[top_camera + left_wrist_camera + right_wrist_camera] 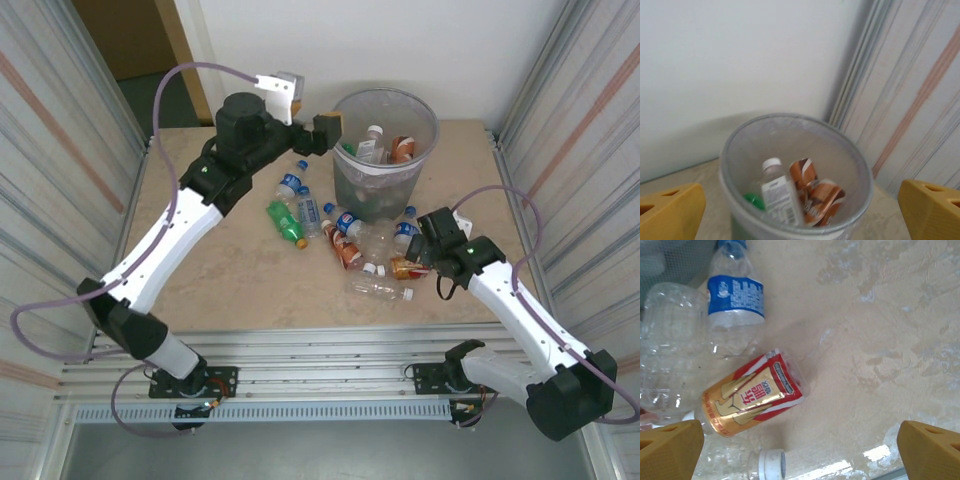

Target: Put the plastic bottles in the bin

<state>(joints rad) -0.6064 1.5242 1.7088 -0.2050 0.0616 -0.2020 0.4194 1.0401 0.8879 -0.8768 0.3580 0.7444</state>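
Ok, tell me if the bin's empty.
Not empty. The bin holds a white-capped clear bottle, orange-brown bottles and a green thing.

The top camera looked down from above the near edge over the whole bench (260, 290). The left wrist camera looked into the bin (790, 117); the right hung close over bottles (735, 295). The top view shared both.

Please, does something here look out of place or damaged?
Yes. Many plastic bottles lie scattered on their sides on the table, in front of the upright bin. The orange-labelled bottle seems squashed short, perhaps crushed.
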